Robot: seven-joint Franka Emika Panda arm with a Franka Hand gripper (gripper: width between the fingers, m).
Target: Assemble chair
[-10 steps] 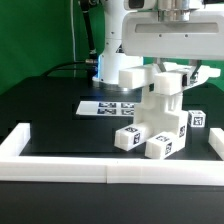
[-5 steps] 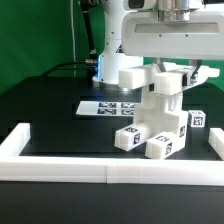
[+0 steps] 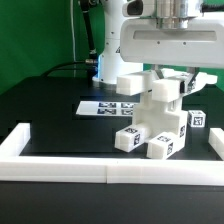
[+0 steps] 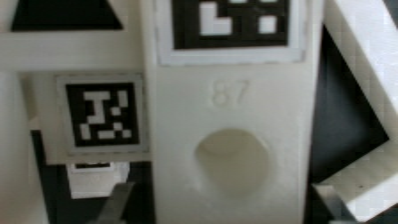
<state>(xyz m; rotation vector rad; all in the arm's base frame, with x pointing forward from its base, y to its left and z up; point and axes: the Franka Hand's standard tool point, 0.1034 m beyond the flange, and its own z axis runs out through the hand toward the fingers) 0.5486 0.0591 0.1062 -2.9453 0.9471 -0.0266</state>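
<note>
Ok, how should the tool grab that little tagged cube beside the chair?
Probably from straight above, pinching the little cube across two opposite flat sides. Its top looks free, while the half-built chair stands close on the exterior view's left of it, so coming in sideways risks a bump.

White plastic blocks, their faces patched with square black-and-white tags, make up the chair (image 3: 158,122), set against a matt black desk (image 3: 50,115). A loose cube (image 3: 197,118) is the same white, with one black-patterned tag. The marker board (image 3: 104,106) is white with two rows of black tags, and the low border wall (image 3: 60,168) is plain white. The backdrop (image 3: 30,35) is vivid green. Seen from the wrist, a white slab (image 4: 222,130) carries black-and-white tags; the fingers (image 4: 352,192) are dark grey.
</note>
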